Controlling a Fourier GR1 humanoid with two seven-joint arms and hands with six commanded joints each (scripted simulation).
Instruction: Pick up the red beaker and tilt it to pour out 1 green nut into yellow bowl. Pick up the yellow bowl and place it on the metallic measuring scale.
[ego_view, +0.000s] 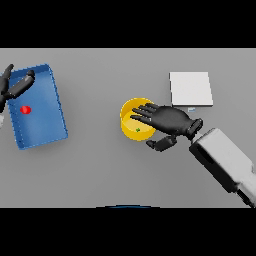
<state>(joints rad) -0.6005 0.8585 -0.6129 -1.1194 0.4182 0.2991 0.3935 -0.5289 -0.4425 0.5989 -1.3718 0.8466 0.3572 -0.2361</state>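
The yellow bowl (131, 126) stands at the table's middle with a small green nut (138, 130) inside it. My right hand (169, 120) hovers over the bowl's right rim, fingers stretched out flat across it and thumb curled below, open and holding nothing. The red beaker (25, 109) sits in the blue tray (50, 115) at the left. My left hand (15, 86) shows at the left edge over the tray's upper corner, fingers straight. The metallic scale (190, 88) lies at the upper right, behind my right hand.
The blue tray has raised walls and takes up the table's left side. My right forearm (225, 160) crosses the lower right of the table.
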